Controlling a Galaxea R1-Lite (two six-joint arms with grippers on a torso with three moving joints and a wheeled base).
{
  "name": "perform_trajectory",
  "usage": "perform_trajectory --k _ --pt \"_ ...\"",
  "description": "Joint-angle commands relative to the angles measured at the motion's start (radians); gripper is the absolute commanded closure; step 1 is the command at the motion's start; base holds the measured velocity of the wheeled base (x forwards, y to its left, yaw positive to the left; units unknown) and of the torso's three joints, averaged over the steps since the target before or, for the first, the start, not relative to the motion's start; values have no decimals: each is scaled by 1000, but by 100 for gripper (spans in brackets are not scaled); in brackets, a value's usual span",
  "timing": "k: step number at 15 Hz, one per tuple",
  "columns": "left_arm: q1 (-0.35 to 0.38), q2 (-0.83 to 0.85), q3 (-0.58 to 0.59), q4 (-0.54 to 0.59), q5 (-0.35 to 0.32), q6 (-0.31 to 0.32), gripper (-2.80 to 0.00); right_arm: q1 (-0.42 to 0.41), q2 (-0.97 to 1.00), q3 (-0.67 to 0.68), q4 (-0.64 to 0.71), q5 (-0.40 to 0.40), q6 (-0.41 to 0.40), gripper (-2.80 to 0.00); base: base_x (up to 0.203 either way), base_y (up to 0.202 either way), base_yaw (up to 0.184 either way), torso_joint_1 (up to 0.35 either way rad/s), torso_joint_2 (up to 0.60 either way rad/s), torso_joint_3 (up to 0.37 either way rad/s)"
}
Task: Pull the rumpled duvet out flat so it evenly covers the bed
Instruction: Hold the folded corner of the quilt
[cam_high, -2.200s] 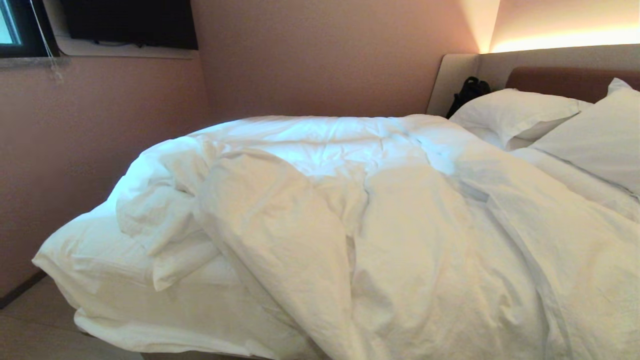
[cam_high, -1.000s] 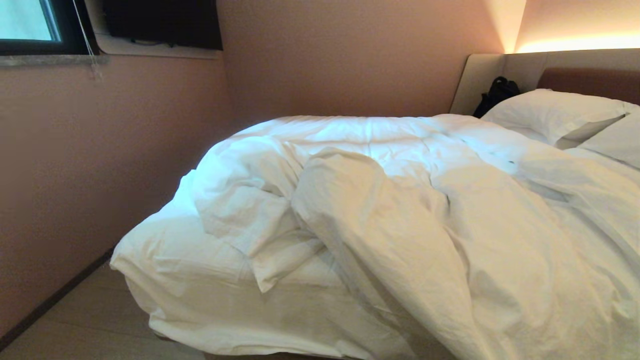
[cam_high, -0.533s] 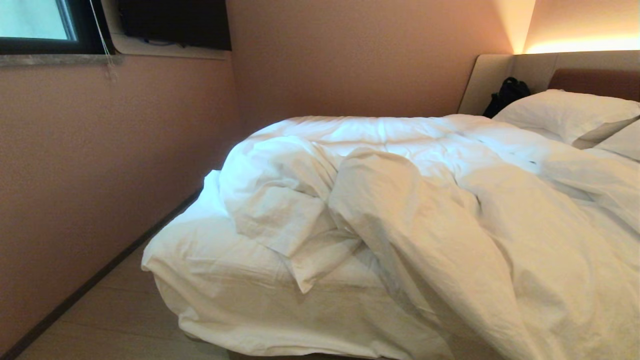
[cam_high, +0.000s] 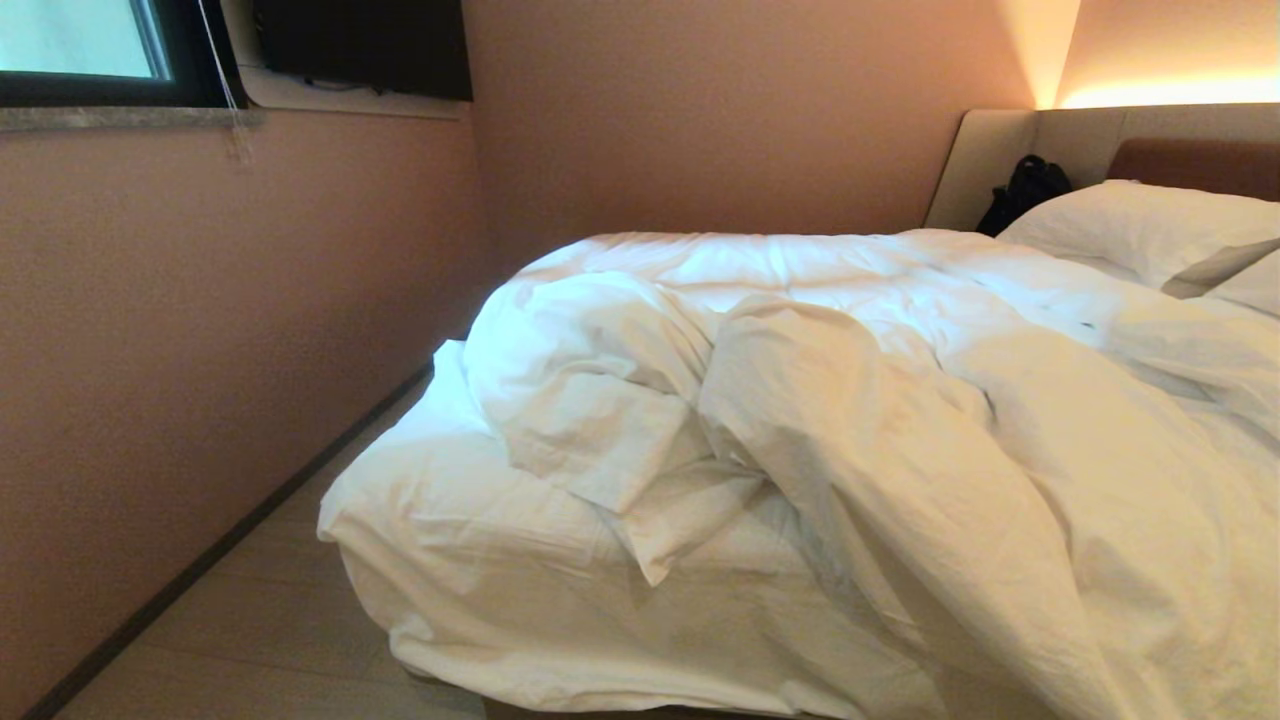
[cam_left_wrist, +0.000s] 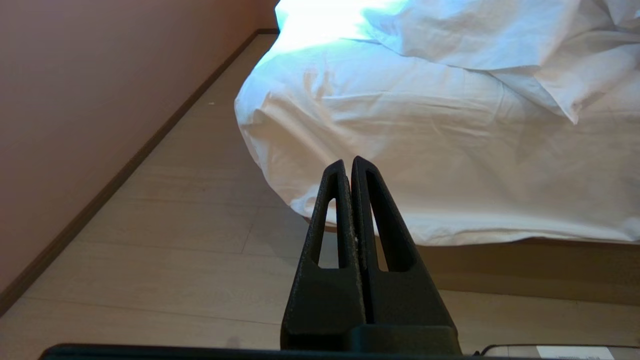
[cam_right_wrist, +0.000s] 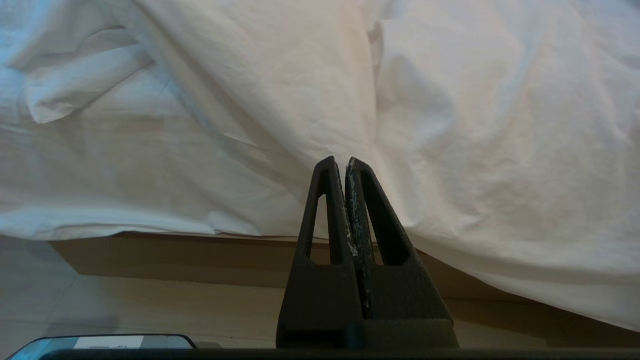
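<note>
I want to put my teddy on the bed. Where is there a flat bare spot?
The sheet at the foot corner, between the duvet heap and the bed edge, lies bare. So does the floor strip beside the wall. Everywhere else is piled duvet, and pillows fill the head.

Head camera: stood off the bed's (cam_high: 480, 640) foot corner, looked down along it toward the headboard (cam_high: 1190, 160). Left wrist camera: low, near the floor, faced that corner. Right wrist camera: low, close to the duvet (cam_right_wrist: 475, 150) overhang. All shared the foot-end bedding.
</note>
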Motion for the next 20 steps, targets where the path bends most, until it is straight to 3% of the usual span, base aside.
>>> perform_trajectory --k 1,20 --pt "1 0 0 0 -1 1 0 0 0 0 1 0 0 0 0 0 0 0 0 0" --pt "1 0 -19 0 3 7 0 0 0 0 1 0 0 0 0 0 0 0 0 0"
